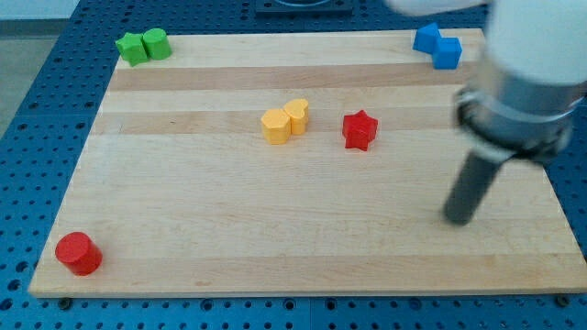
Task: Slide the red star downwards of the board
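The red star (359, 129) lies on the wooden board (229, 229) a little right of the middle, in the upper half. My tip (458, 220) is at the end of the dark rod on the view's right. It stands well to the right of the star and below it, apart from every block.
A yellow hexagon (274, 126) and a yellow heart (297, 115) touch each other just left of the star. Two green blocks (144, 45) sit at the top left corner. Two blue blocks (437, 46) sit at the top right. A red cylinder (78, 253) stands at the bottom left.
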You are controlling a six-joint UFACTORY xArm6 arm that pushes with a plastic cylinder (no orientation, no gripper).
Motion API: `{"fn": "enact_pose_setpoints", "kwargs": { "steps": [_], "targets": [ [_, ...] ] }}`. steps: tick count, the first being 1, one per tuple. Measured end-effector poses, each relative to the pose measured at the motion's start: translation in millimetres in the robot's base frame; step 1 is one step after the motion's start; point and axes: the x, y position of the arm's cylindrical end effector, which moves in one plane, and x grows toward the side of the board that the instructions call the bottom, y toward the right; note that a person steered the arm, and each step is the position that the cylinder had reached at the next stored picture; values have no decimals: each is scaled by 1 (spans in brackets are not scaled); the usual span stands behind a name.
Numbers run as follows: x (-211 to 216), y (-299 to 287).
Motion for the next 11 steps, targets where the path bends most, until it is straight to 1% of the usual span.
{"fn": "enact_pose_setpoints", "kwargs": {
  "steps": [1,2,3,4,5,7,9,10,11],
  "targets": [
    [-88,41],
    [-139,2],
    [-139,-61],
    [-138,-109],
    [-123,-130],
    [-85,-154],
    [-44,-161],
    [-37,-180],
    [-20,-203]
  ]
}}
